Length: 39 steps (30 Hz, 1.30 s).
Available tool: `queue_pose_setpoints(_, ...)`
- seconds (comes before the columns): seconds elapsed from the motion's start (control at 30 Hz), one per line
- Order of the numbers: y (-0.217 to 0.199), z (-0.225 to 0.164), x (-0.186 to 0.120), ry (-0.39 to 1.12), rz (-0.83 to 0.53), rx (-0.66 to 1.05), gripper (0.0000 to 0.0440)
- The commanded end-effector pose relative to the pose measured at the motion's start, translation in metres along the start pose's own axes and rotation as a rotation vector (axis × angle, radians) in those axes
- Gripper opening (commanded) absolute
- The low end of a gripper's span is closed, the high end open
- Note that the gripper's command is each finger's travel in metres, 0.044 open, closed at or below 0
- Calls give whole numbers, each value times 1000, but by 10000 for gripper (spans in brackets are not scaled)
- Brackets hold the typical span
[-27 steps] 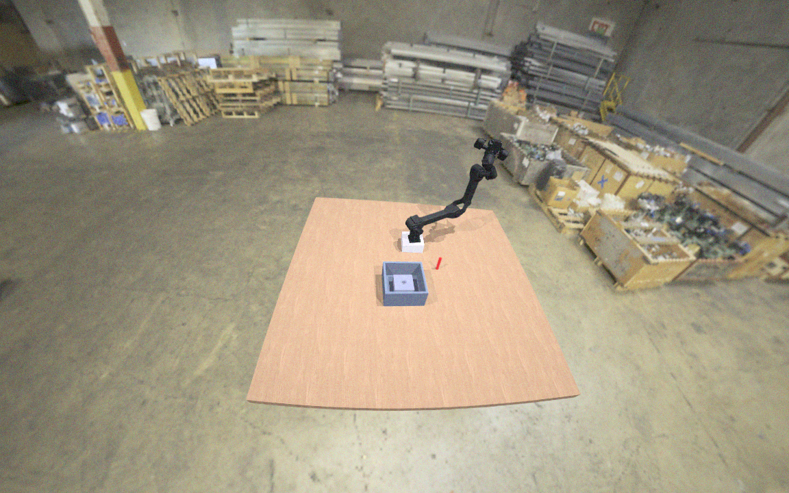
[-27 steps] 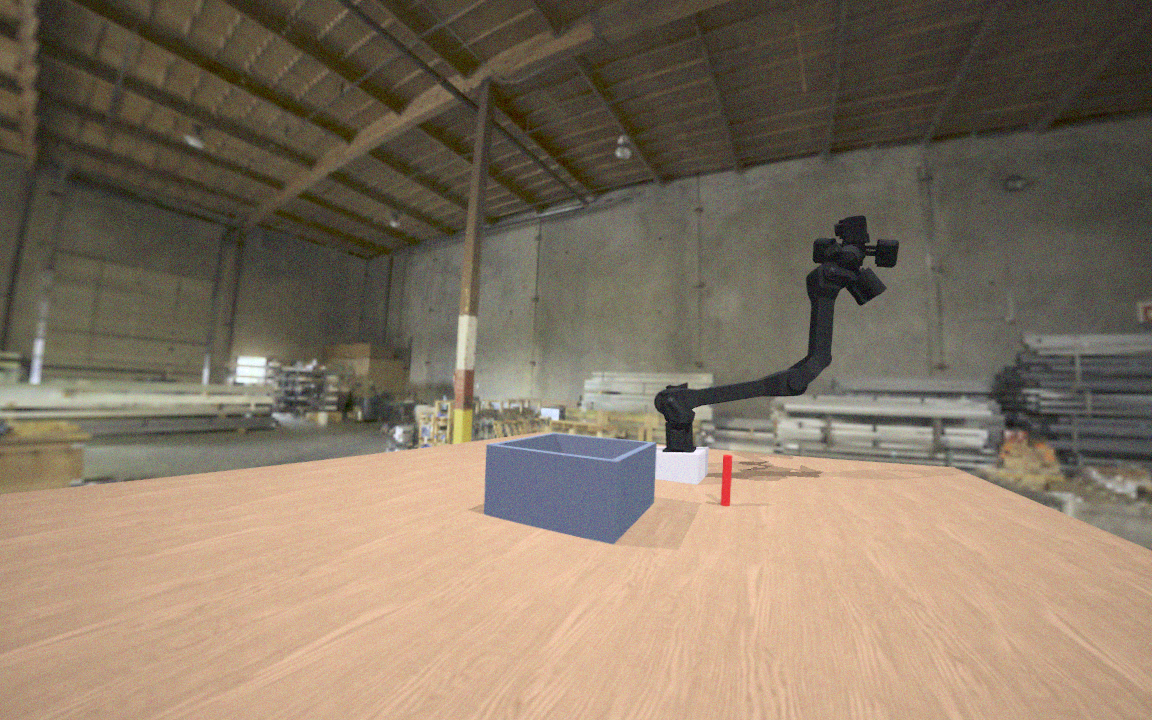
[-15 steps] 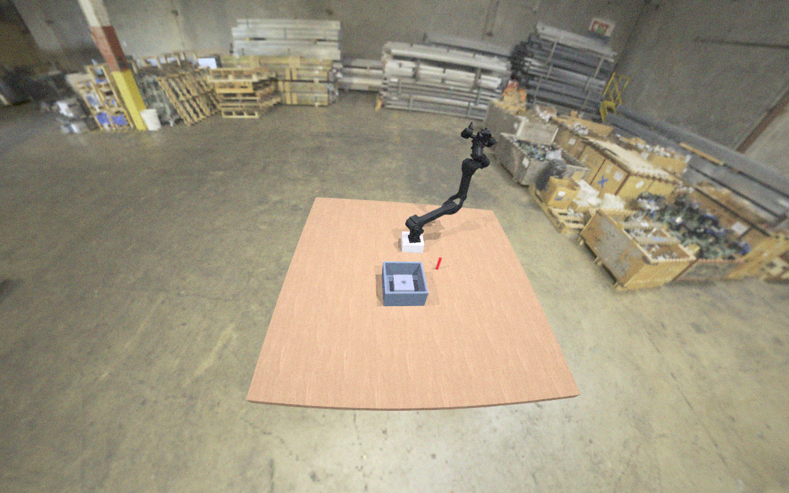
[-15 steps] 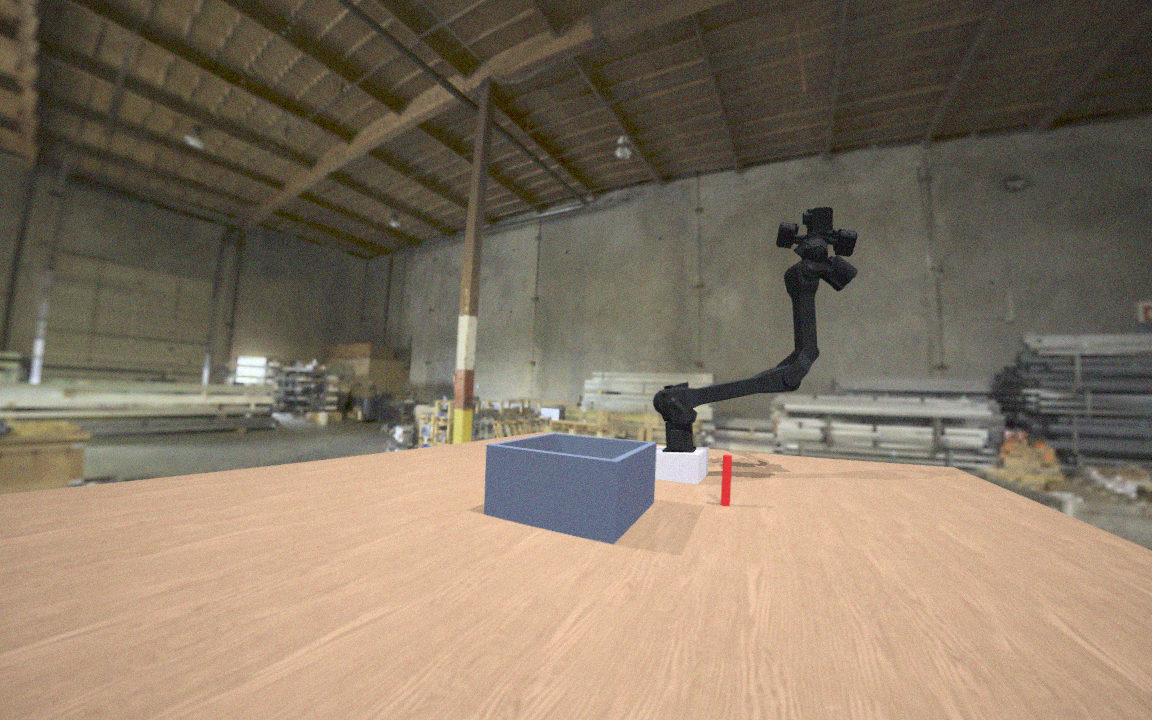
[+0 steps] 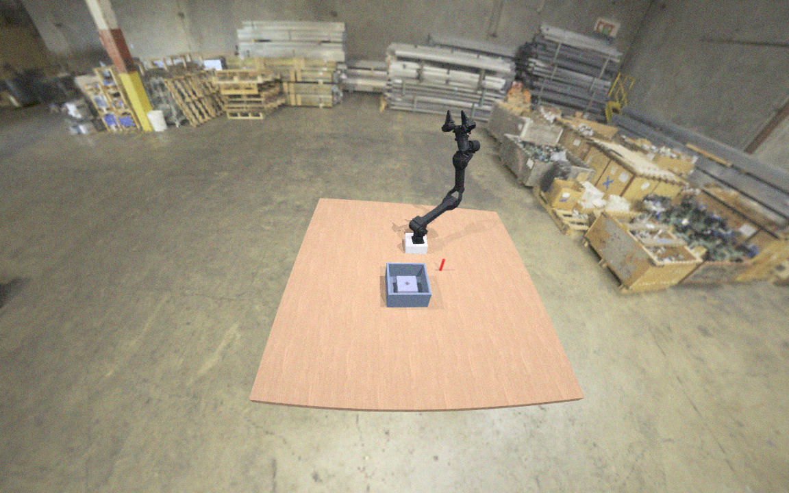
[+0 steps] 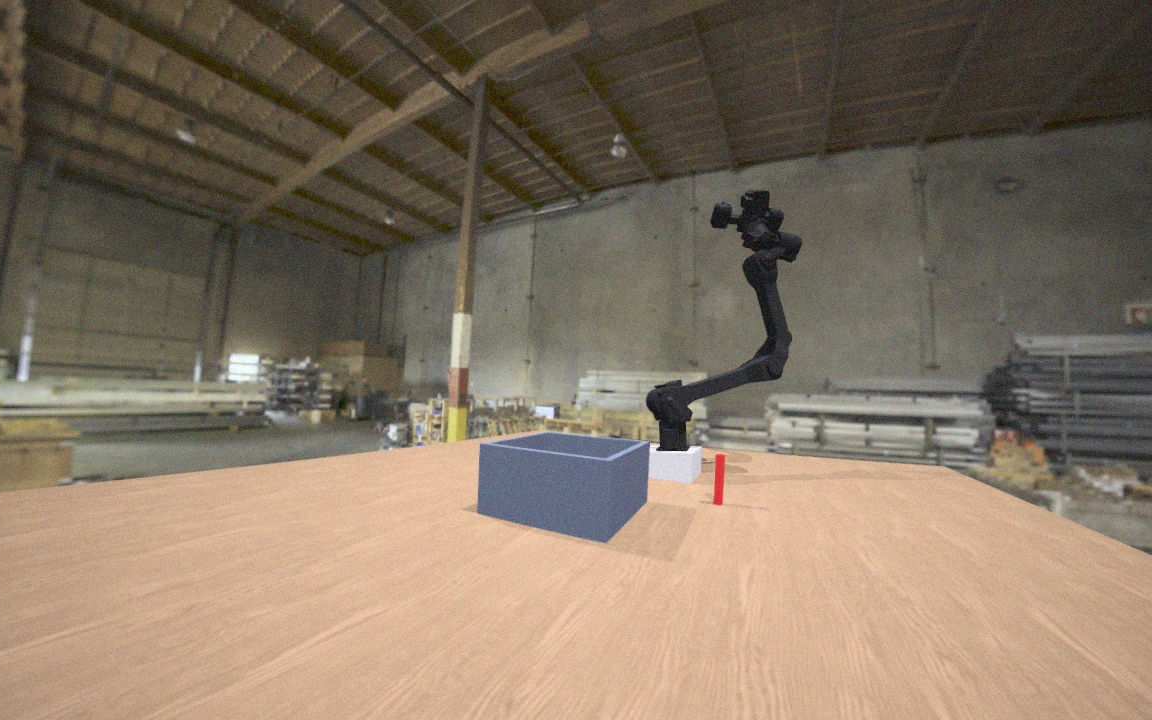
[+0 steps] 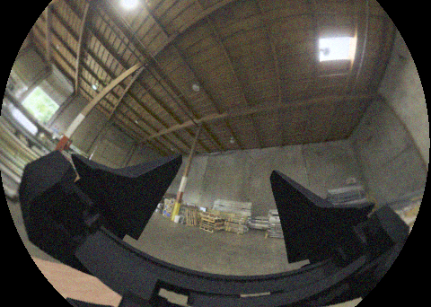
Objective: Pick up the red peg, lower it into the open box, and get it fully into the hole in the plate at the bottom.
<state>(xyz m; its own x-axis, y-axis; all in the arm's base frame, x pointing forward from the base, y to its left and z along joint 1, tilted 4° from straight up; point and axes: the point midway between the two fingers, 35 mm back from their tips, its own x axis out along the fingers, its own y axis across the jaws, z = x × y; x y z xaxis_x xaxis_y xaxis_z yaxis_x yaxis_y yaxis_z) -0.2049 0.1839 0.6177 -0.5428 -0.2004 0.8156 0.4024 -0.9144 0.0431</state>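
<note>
The red peg (image 5: 442,264) (image 6: 719,480) stands upright on the table, to the right of the box. The open blue-grey box (image 5: 408,300) (image 6: 544,486) stands on the table. The light plate (image 5: 401,280) with a small dark hole lies at its bottom in the top view; the box walls hide it in the exterior view. My gripper (image 5: 455,114) (image 7: 227,167) is open and empty, high above the table behind the peg and the box. The wrist view shows the two fingers wide apart with nothing between them. The peg and the box are not in the wrist view.
The arm's white base block (image 5: 416,247) (image 6: 677,464) stands behind the box. The wooden table (image 5: 409,355) (image 6: 383,608) bears them all. A piece of the table shows at the lower left of the wrist view. Pallets, beams and crates stand on the warehouse floor around it.
</note>
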Motion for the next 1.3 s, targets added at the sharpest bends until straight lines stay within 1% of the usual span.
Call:
queue_pose_setpoints(0.0,43,3,4,-17,113,24,440)
queue_pose_setpoints(0.27,144,9,0,-22,389,71,440)
queue_pose_setpoints(0.4,194,10,-11,-11,527,85,440)
queue_pose_setpoints(0.57,252,10,-32,14,699,96,440)
queue_pose_setpoints(0.73,305,8,-60,48,869,101,440)
queue_pose_setpoints(0.9,353,5,-95,89,1037,102,440)
queue_pose_setpoints(1.1,400,2,-143,146,1237,99,440)
queue_pose_setpoints(1.27,432,-2,-188,203,1400,84,440)
